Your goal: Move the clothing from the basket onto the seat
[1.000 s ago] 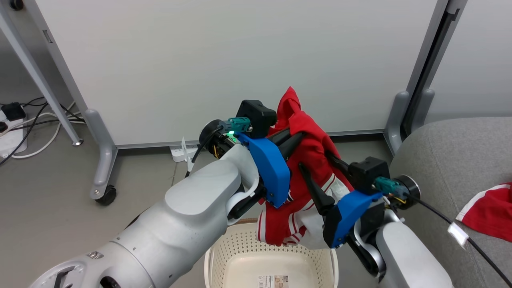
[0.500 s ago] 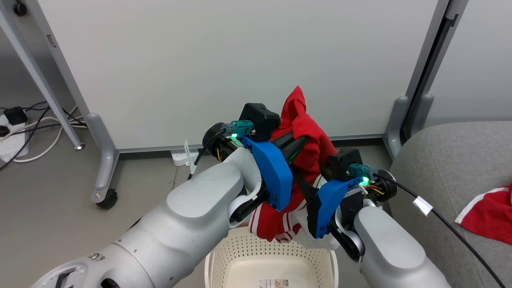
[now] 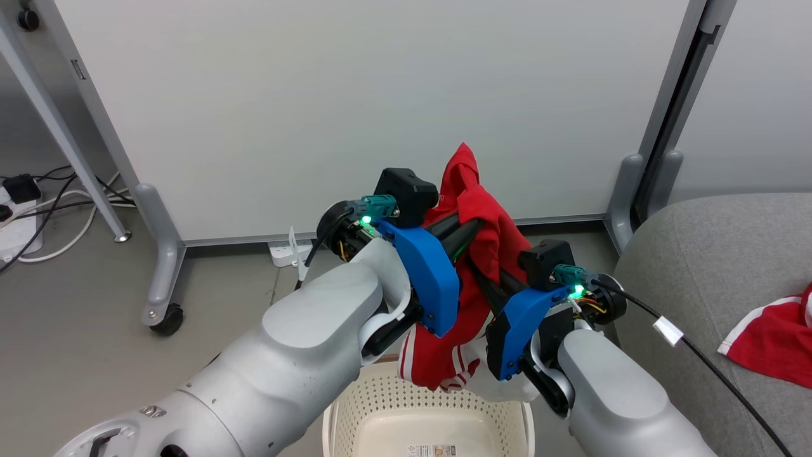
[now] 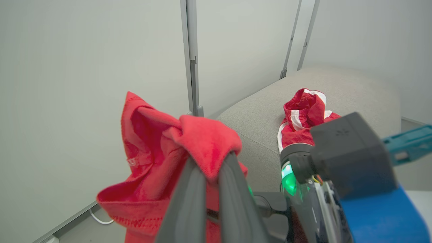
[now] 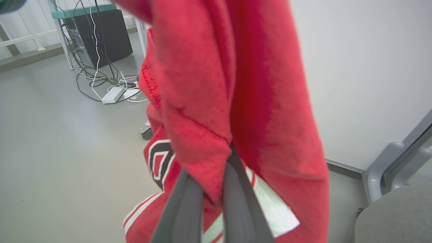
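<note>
A red garment [image 3: 472,203] with white stripes hangs above the cream perforated basket [image 3: 380,393]. My left gripper [image 3: 477,227] is shut on its upper folds, and the left wrist view shows the fingers pinching the red cloth [image 4: 199,138] at the left gripper [image 4: 211,162]. My right gripper [image 3: 487,279] is shut on the same garment a little lower. In the right wrist view the right gripper [image 5: 209,168] clamps a fold of the garment [image 5: 236,84], beside a dark letter print [image 5: 160,162]. Another red and white garment [image 3: 774,343] lies on the grey seat [image 3: 710,254].
White partition panels stand behind on grey feet with a caster [image 3: 166,317]. A power strip and cables [image 3: 19,209] lie on the floor at the left. The right wrist view shows a dark computer box [image 5: 101,33] and more cables [image 5: 114,91].
My right gripper has moved left, in to the hanging garment, and shut on it. The left gripper keeps its hold in about the same place.
</note>
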Tool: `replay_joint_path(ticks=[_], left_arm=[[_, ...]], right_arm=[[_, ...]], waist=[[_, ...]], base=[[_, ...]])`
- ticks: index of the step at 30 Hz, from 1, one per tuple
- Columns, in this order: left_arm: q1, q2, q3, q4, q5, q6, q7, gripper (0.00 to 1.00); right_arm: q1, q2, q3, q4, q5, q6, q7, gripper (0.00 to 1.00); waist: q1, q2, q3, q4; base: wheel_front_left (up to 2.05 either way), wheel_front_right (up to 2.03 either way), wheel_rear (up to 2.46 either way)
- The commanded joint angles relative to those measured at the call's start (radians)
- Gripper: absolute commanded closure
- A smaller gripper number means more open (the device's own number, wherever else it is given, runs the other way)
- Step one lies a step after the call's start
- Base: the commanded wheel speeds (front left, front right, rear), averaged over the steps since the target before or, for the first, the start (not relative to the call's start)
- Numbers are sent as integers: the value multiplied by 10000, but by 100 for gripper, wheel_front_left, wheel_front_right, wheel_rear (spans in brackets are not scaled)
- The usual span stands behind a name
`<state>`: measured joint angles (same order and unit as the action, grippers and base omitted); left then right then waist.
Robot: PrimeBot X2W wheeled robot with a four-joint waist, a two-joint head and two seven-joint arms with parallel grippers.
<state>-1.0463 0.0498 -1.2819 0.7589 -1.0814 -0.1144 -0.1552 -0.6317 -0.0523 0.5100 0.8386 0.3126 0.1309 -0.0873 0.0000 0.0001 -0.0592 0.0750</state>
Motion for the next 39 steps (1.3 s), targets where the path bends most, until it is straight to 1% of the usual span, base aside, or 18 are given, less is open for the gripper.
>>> replay_joint_path(ticks=[1,20,21,22,23,25,28,32,35,39], left_arm=[[55,13,-5,21,-4,-15,-11,100],[133,15,-7,209,-128,-18,-72,100],[126,15,-7,226,-130,14,-103,77],[120,15,-7,244,-74,48,-177,28],[152,15,-7,270,-23,81,-242,0],[205,15,-7,298,14,88,-342,0],[424,15,-7,368,112,193,-768,0],[1024,17,358,390,374,337,-1080,0],[1670,274,1270,-235,1044,585,-1102,0],[3271,914,2739,-1609,2226,985,-1100,0]], right_arm=[[-172,31,78,99,76,-3,-98,100],[-426,29,536,576,544,-3,-498,100],[-443,29,547,589,563,-3,-493,100],[-464,29,555,599,581,-3,-510,100],[-487,29,553,605,577,-3,-539,100],[-496,29,556,609,580,-3,-577,100],[-490,29,506,582,613,-3,-708,100],[-527,31,326,611,466,-3,-862,100],[-461,29,132,595,376,-3,-980,100],[-232,14,-32,468,214,-3,-1053,100]], waist=[[0,-1,-1,3],[0,-1,-47,-57],[0,-1,-41,-62],[0,-1,-34,-67],[0,-1,-25,-71],[0,-1,-17,-77],[0,-1,8,-106],[0,-1,74,-68],[0,-1,129,-24],[0,-1,167,-36]], base=[[0,0,0],[0,0,0],[0,0,0],[0,0,0],[0,0,0],[0,0,0],[0,0,0],[0,0,0],[0,0,0],[0,0,0]])
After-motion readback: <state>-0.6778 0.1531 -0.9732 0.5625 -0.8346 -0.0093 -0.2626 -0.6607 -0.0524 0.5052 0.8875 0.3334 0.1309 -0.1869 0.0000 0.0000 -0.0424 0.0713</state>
